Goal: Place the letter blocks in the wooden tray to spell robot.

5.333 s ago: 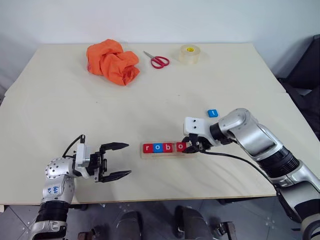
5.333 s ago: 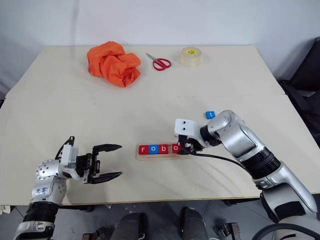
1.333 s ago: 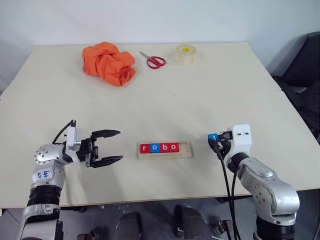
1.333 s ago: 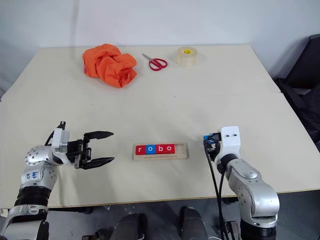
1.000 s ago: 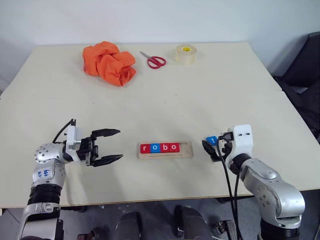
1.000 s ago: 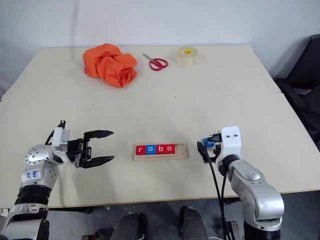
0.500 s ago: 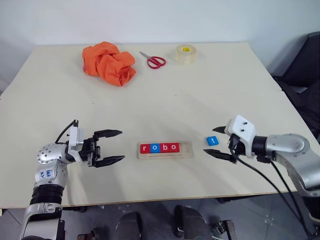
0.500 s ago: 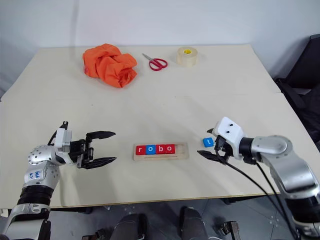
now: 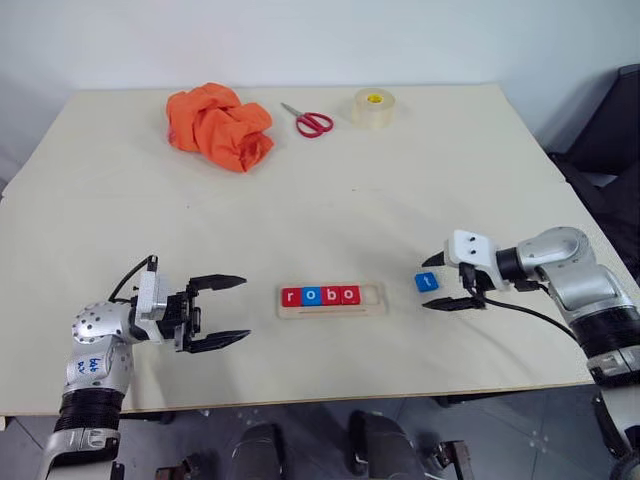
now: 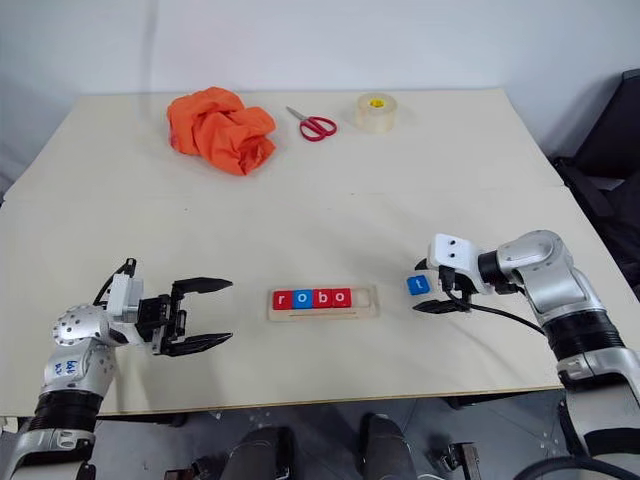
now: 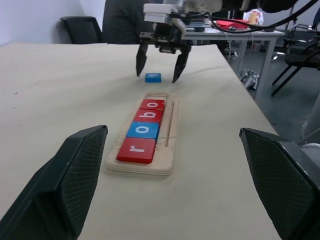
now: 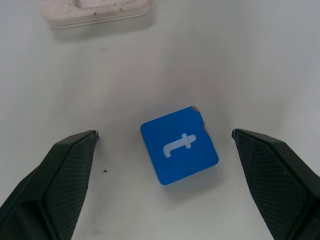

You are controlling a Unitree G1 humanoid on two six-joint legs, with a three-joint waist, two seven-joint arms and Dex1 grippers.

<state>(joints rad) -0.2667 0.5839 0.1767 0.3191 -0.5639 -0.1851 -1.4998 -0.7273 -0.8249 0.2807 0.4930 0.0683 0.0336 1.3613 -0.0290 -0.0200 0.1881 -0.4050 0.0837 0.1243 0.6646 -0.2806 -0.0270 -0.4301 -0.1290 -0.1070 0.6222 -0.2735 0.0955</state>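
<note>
Tray (image 9: pixel 330 298) sits mid-table and we see four blocks (image 9: pixel 320 295) in it spelling r-o-b-o, the last slot bare. Just right of the tray lies the blue t block (image 9: pixel 426 282), flat on the table. Our right gripper (image 9: pixel 447 283) straddles it, jaws spread wide, gripping nothing. Left of the tray, our left gripper (image 9: pixel 232 311) gapes empty.

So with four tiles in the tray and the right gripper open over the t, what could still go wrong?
The t tile lies skewed between the right gripper's open fingers, so closing may catch its corners and twist or flick it. It is flat on the table, so the fingertips could scrape the surface. The tray's one free slot sits against the last o, which a tilted drop could nudge.
</note>
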